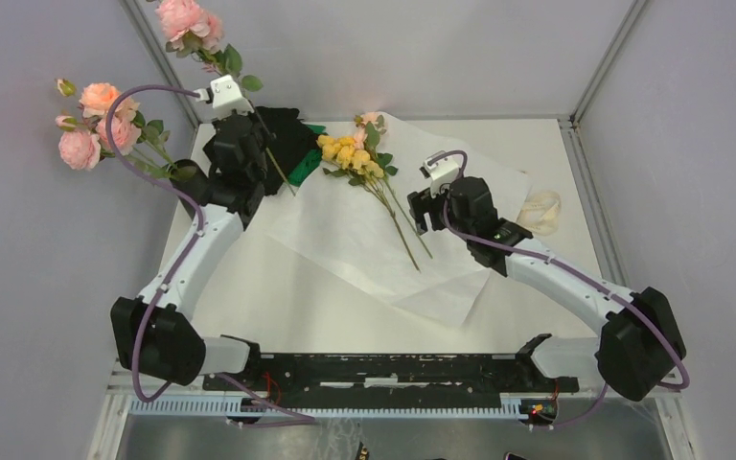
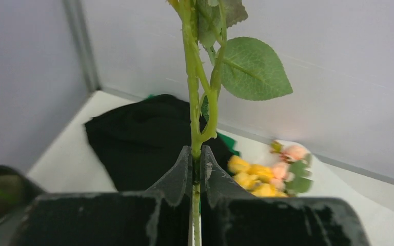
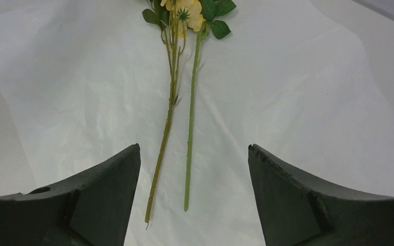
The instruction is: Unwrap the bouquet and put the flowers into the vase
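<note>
Left pincer (image 2: 195, 156) pinches thin thorny green stem (image 2: 189, 77); crinkled white paper (image 1: 335, 244) flat.

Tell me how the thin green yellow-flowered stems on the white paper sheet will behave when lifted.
The thin green stems look long and slender, so they will probably flex. The yellow blooms crowd one end, so they likely hang head-heavy. Their cut ends lie apart, so the open right claw may catch only one.
</note>
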You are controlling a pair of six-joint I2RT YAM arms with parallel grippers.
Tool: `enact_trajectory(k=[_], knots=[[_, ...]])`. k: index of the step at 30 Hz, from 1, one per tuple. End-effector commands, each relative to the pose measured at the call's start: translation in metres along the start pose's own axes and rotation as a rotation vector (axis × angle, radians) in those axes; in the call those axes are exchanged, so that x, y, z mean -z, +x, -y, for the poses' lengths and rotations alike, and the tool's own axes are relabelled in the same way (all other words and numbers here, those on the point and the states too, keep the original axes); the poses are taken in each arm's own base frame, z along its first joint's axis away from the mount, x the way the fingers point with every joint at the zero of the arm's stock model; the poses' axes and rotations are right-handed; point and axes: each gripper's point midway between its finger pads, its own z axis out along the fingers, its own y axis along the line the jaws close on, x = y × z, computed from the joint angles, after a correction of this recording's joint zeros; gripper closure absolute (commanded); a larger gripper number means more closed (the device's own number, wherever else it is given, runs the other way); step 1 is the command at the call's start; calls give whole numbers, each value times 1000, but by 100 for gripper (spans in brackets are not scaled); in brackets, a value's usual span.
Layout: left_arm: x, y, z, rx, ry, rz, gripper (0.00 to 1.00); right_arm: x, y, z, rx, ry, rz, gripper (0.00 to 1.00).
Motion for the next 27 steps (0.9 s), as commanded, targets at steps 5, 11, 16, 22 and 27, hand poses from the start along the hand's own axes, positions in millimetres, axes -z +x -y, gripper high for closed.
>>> enact_trajectory(k=[5, 11, 16, 22, 27], knots=[[6, -69, -95, -111, -343, 126, 98, -6, 22, -11, -24, -56, -11, 18], [-3, -90, -120, -147, -418, 162, 98, -9, 36, -16, -19, -84, -40, 18], [-10, -110, -132, -220, -485, 177, 98, -13, 40, -24, -29, -123, -47, 18], [-14, -135, -143, -244, -533, 214, 98, -17, 49, -29, -35, -147, -65, 18], [-16, -150, -155, -295, -595, 209, 98, -16, 56, -32, -31, -160, -81, 18]])
